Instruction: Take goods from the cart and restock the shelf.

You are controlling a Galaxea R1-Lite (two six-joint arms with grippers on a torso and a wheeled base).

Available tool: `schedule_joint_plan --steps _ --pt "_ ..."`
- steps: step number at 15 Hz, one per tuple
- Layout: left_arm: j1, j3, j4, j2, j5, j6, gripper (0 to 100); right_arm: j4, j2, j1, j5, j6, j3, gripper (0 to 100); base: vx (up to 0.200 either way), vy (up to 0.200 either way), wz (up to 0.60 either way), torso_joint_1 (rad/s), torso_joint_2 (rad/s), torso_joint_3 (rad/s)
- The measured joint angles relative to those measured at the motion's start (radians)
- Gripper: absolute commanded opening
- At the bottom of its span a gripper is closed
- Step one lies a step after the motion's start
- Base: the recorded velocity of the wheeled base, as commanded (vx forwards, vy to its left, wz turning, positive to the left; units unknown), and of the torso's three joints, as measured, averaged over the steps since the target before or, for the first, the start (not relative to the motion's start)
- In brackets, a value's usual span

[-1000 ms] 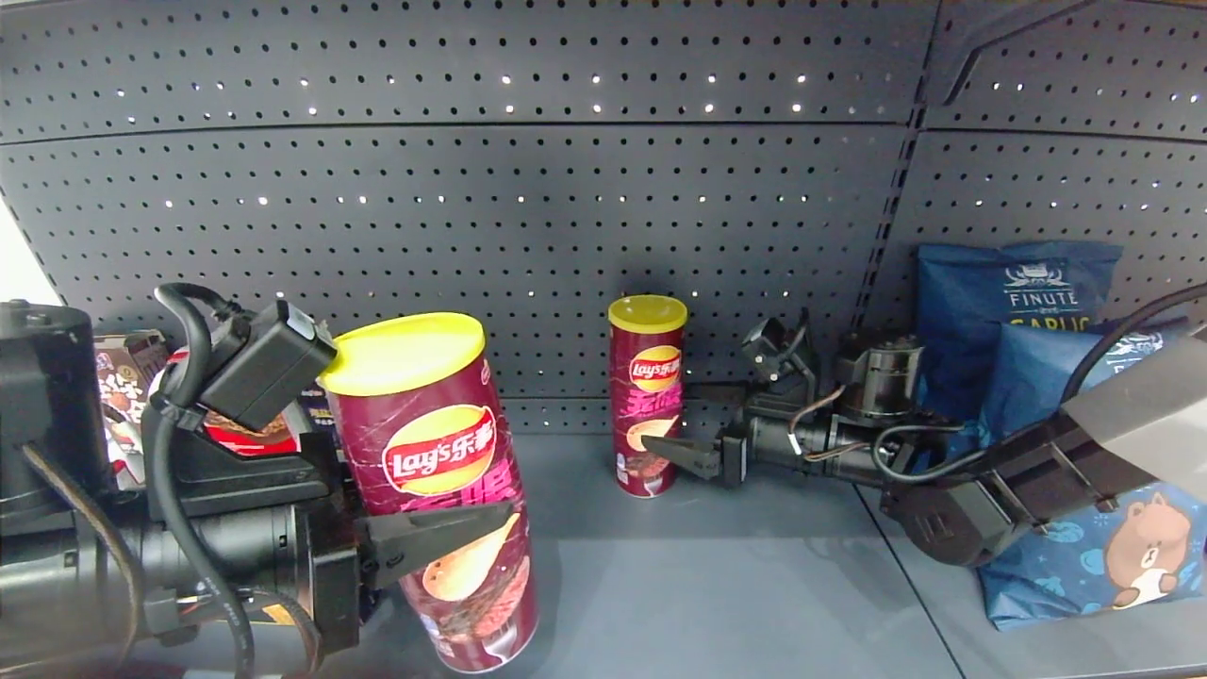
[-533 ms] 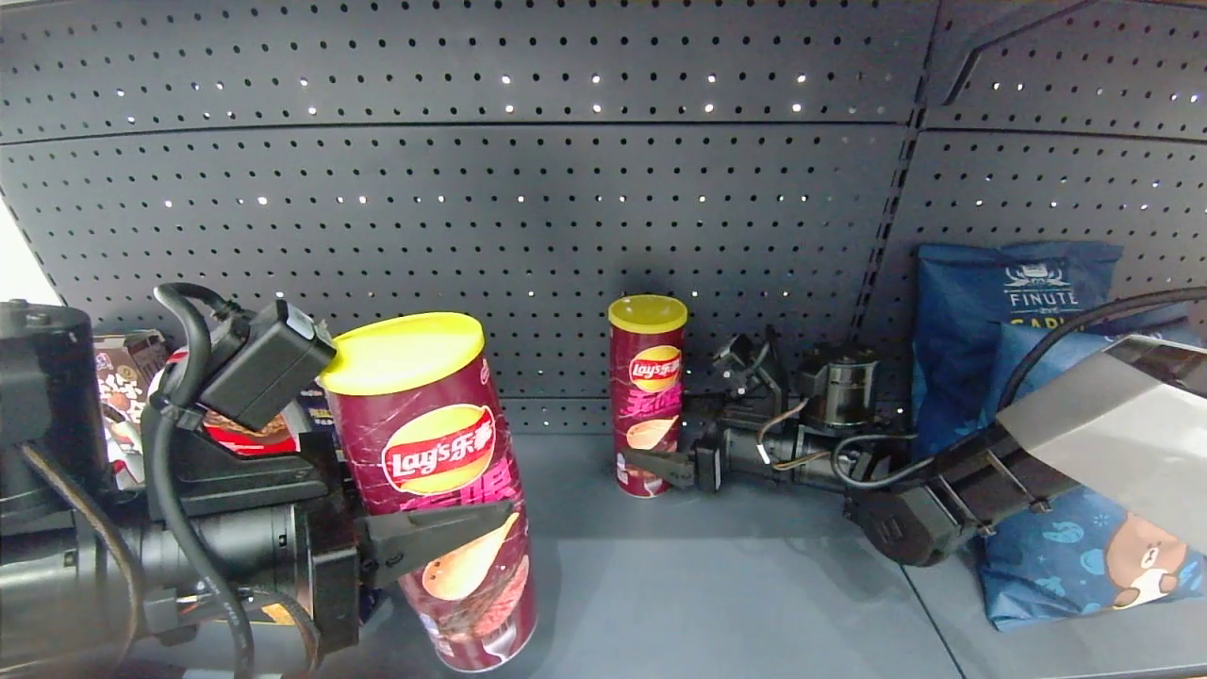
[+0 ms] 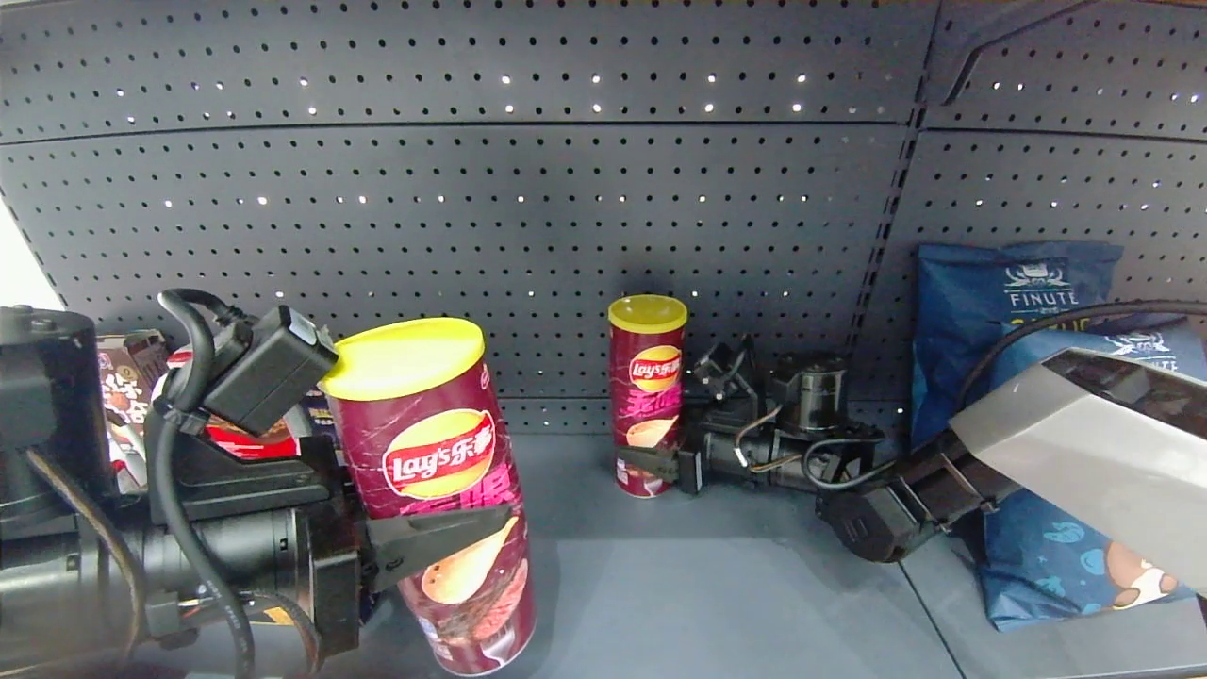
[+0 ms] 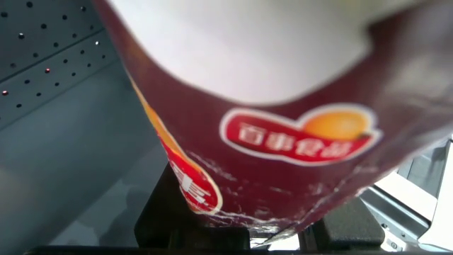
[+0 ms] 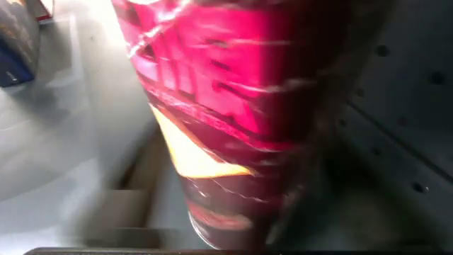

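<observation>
Slid right gripper (image 3: pixel 651 455) leftward to the far can (image 3: pixel 647 377), upright at frame centre on the shelf (image 3: pixel 717 585); could not tell whether clamped. Kept left gripper (image 3: pixel 467 533) clamped on near can (image 3: pixel 424 443), lower left. Judged both light, stiff, slick-walled, dentable; best gripped mid-body.

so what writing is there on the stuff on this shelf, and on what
The near can: big brand logo in a red-and-yellow roundel, readable; brand names left unquoted here.
The far can: same logo, smaller, readable.
The rear blue bag: white brand word under a crest, readable; the line below is cut off.
The boxes at the far left: print too small to read.
</observation>
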Motion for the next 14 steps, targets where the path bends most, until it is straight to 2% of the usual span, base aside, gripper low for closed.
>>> schedule_joint_plan --steps 5,8,12,14 --pt "0.001 0.014 0.000 -0.001 0.000 0.000 0 -0.006 -0.002 0.017 -0.024 0.010 0.012 0 0.000 0.000 0.00 0.000 0.00 0.000" --pt "0.002 0.024 -0.001 -0.003 0.001 0.000 0 -0.009 -0.040 0.021 -0.025 0.009 0.064 0 0.000 0.000 0.00 0.000 0.00 0.000" --pt "0.003 0.033 -0.001 -0.003 0.001 0.000 0 -0.117 -0.122 0.037 -0.059 0.005 0.235 0 0.000 0.000 0.00 0.000 0.00 0.000" --pt "0.003 0.033 -0.001 -0.003 0.001 -0.001 0 -0.198 -0.165 0.060 -0.065 0.005 0.366 0 0.000 0.000 0.00 0.000 0.00 0.000"
